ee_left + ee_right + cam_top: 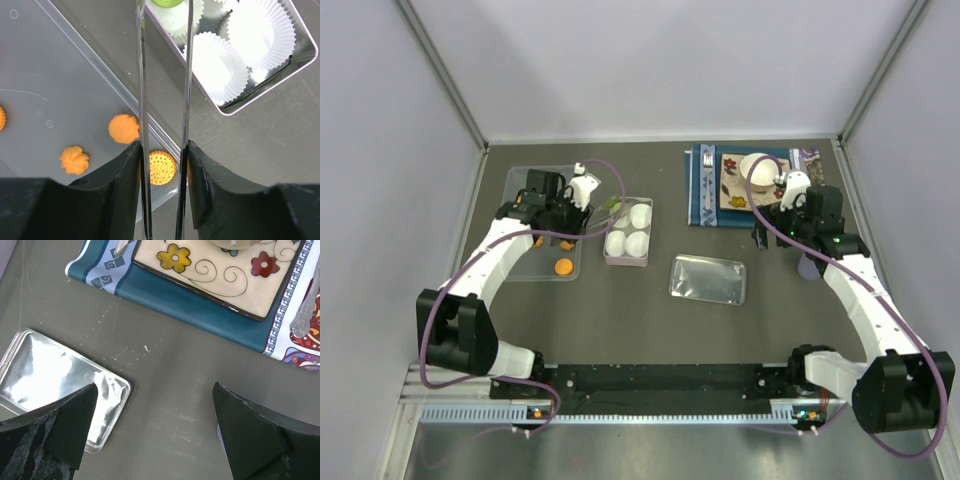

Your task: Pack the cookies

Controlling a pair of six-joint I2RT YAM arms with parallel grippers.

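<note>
At the far left of the desk (175, 390) we see a clear plastic tray (60, 75) with orange cookies (123, 128) lying loose on its floor. Two of them sit close together, a third rests by the tray's right edge, and a fourth is cut off by the wrist picture's border. The left end effector (163, 147) hangs over that right edge. Its black fingers (125, 185) are closed against the outer sides of a pair of thin metal tongs (141, 75), whose two blades run forward with a gap between them. The third orange cookie shows through that gap.

Just right of the tray stands a small box (627, 262) holding white paper cups (220, 67). A green cookie (613, 205) is at the far-left cup, between the tong blades. The tips are out of the wrist view, so we cannot tell whether it lies in the cup or is pinched. The other cups look bare and white.

Further right and nearer to us, a shiny metal lid (55, 370) lies flat on the desk, apart from the box.

At the far right lies a blue patterned placemat (190, 300) carrying a cream plate (220, 275) painted with flowers, with a silver cutlery handle (305, 310) beside it. The right end effector (155, 430) hovers over bare desk between lid and placemat, its fingers spread wide with nothing between them.
</note>
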